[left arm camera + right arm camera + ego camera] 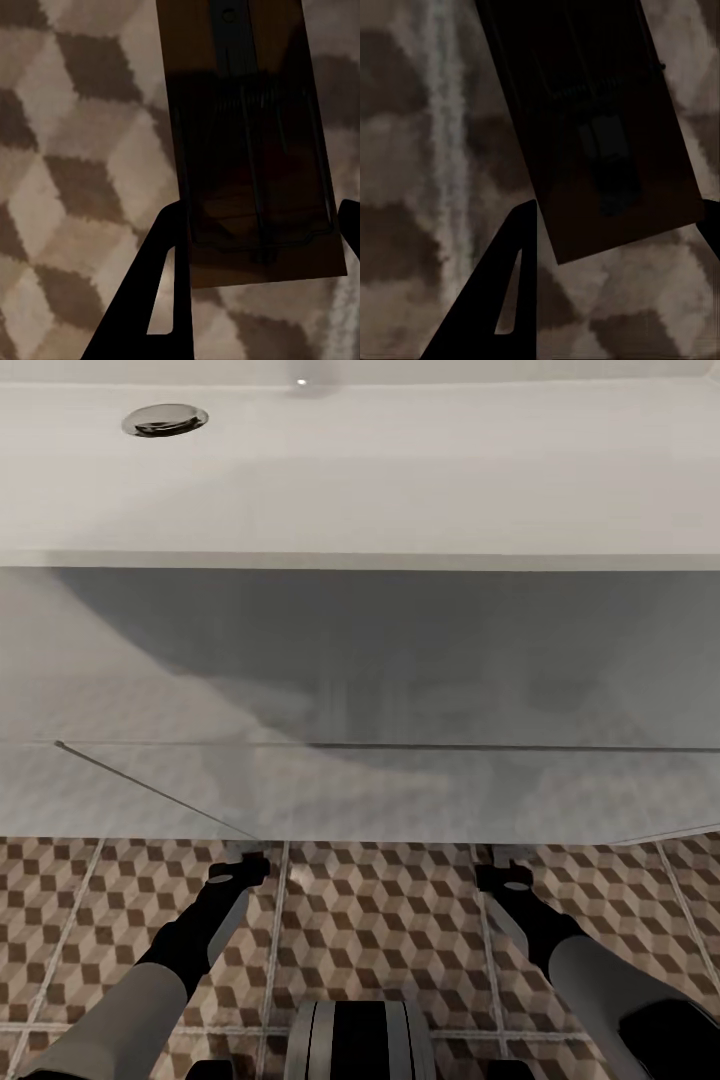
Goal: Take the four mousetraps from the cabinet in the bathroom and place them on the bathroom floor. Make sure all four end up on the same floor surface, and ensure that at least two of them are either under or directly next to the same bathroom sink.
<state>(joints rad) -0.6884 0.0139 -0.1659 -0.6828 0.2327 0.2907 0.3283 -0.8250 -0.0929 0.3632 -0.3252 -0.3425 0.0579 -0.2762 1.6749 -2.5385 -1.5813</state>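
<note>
Both arms reach down to the bathroom floor (380, 920) at the foot of the white drawer unit, whose top is the sink (400, 470). In the left wrist view a dark brown mousetrap (247, 135) with a wire spring lies between the two dark fingers (169, 285) of my left gripper (261, 206), which touch both of its long edges just above the cube-pattern tiles. The right wrist view has a second mousetrap (600, 135) held the same way in my right gripper (621, 202). From the head view, my left gripper (240, 867) and right gripper (500, 877) sit at the unit's lower edge. The cabinet is in view.
The white drawer front (360, 690) rises directly ahead of both grippers, with a round chrome drain (165, 420) in the basin above. Pale grout lines (275, 950) cross the tiles. My own base (360, 1040) sits between the arms.
</note>
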